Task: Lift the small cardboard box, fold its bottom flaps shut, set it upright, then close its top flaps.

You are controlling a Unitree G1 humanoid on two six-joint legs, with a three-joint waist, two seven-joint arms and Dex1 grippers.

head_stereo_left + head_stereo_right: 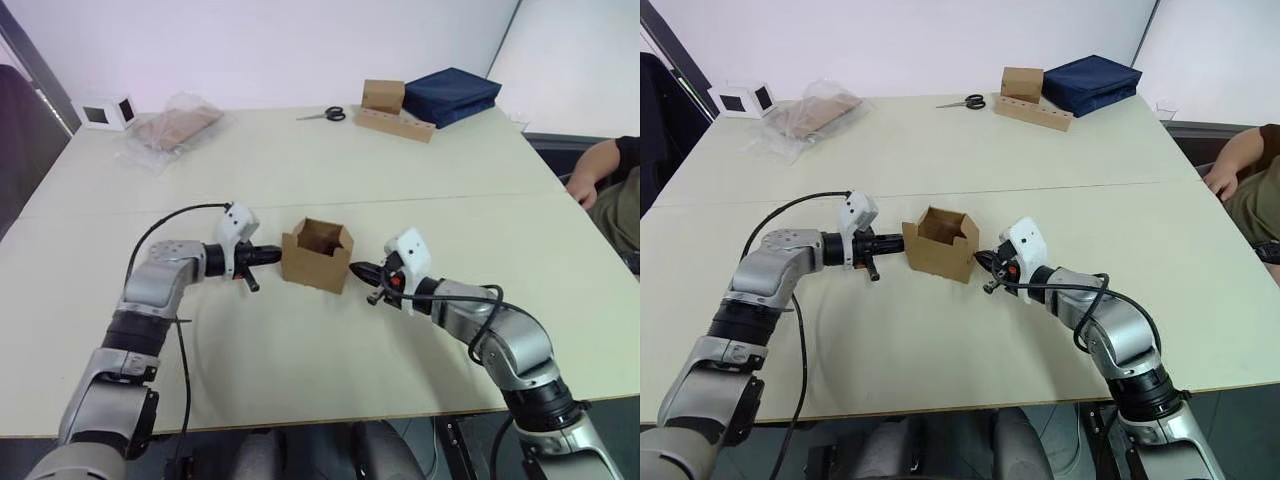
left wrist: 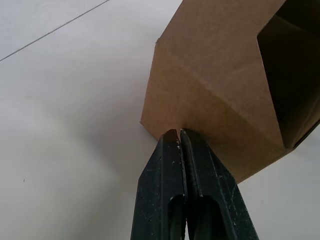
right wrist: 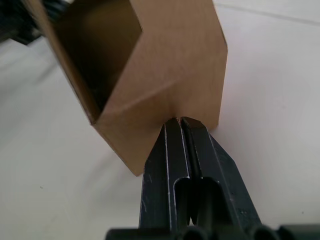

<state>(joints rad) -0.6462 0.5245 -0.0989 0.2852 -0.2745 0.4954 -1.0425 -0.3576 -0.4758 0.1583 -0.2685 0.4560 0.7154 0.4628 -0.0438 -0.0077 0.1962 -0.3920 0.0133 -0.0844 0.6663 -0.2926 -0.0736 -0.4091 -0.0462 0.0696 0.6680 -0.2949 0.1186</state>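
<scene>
While its top flaps stand open, the small cardboard box [image 1: 318,255] sits on the table [image 1: 300,170] near the middle, between the two grippers. One box of this kind is there. The left gripper [image 1: 272,256] has its two fingers pressed together with nothing between them, and in the left wrist view their tips [image 2: 179,136] touch a flat side of the box. The right gripper [image 1: 360,269] also has its fingers closed together, holding nothing, and in the right wrist view the tips [image 3: 180,121] touch the opposite side of the box at a fold.

Farther back on the table lie one pair of scissors [image 1: 325,114], one brown box on a long holed cardboard strip [image 1: 395,110], and one dark blue bag [image 1: 452,95]. At the far left are one clear plastic bag of brown cardboard [image 1: 173,128] and one small white box [image 1: 105,112]. A person's arm [image 1: 598,170] shows at the right edge.
</scene>
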